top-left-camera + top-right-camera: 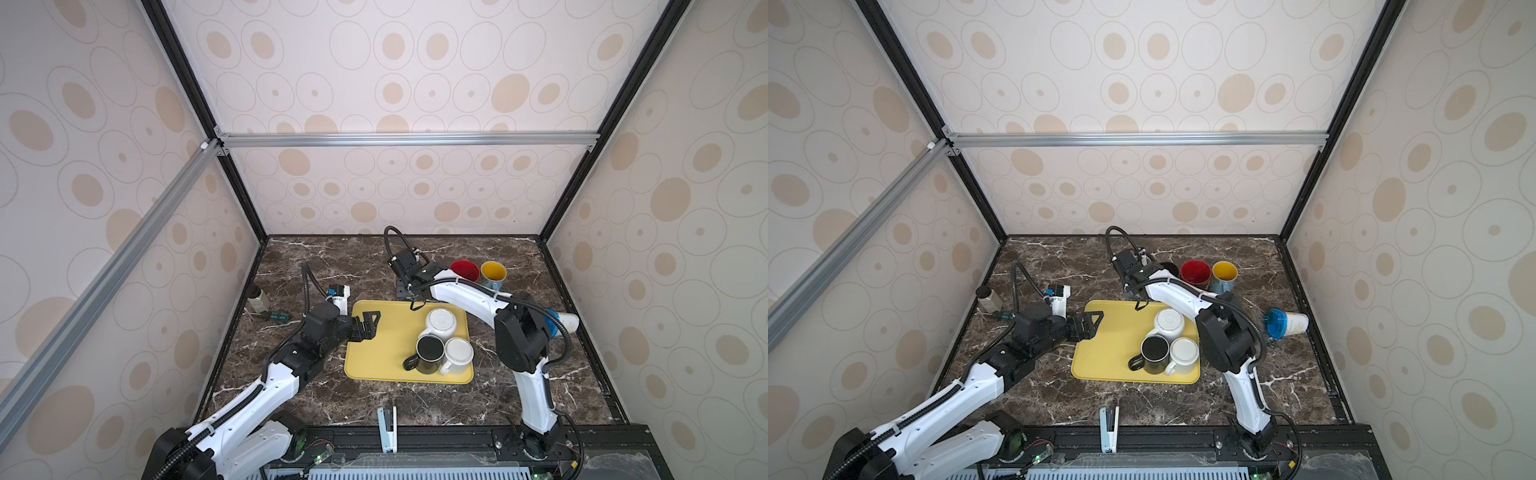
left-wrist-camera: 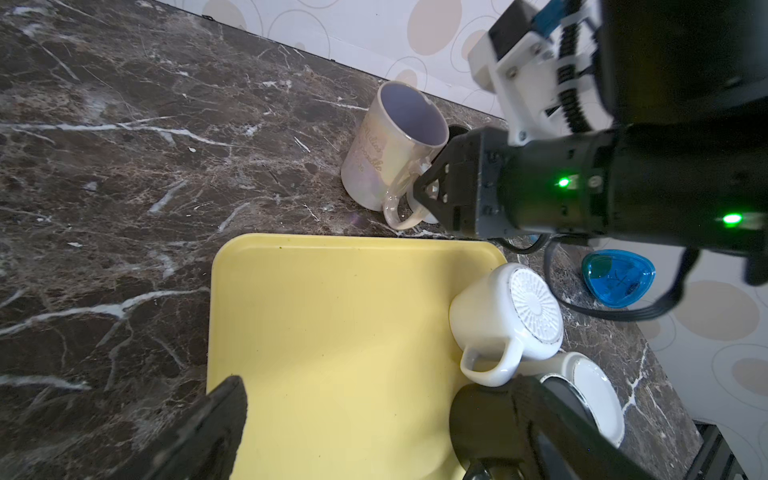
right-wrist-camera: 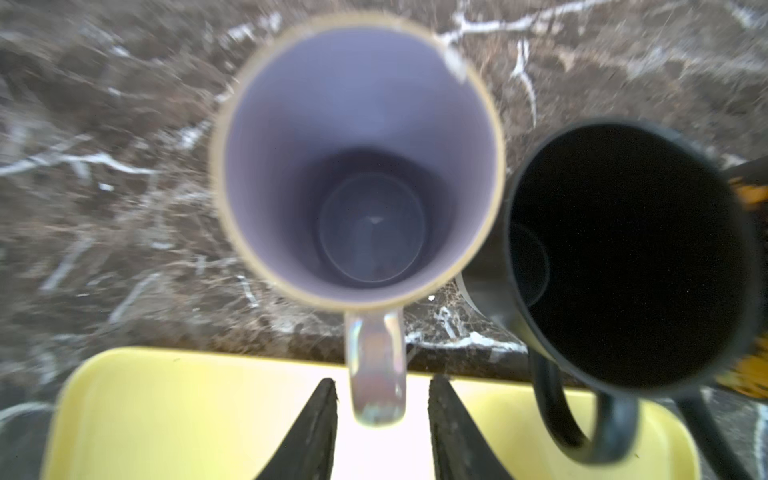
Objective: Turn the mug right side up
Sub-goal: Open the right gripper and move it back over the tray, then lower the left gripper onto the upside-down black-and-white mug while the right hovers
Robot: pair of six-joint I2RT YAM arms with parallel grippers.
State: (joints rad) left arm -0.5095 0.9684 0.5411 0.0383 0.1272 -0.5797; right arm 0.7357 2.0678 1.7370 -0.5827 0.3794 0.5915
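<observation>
Right gripper (image 3: 382,388), jaws narrowly parted, flanking the handle (image 3: 376,365) of the mug (image 3: 357,166) with a gap on each side. Mug upright, mouth up, on the counter (image 3: 104,208) just beyond the tray (image 3: 166,395), a black mug (image 3: 623,249) just beside it. Left gripper (image 1: 369,326), in both top views, jaws wide and empty, above the tray's left edge; a white mug (image 1: 441,322) inverted on the tray's right half.
</observation>
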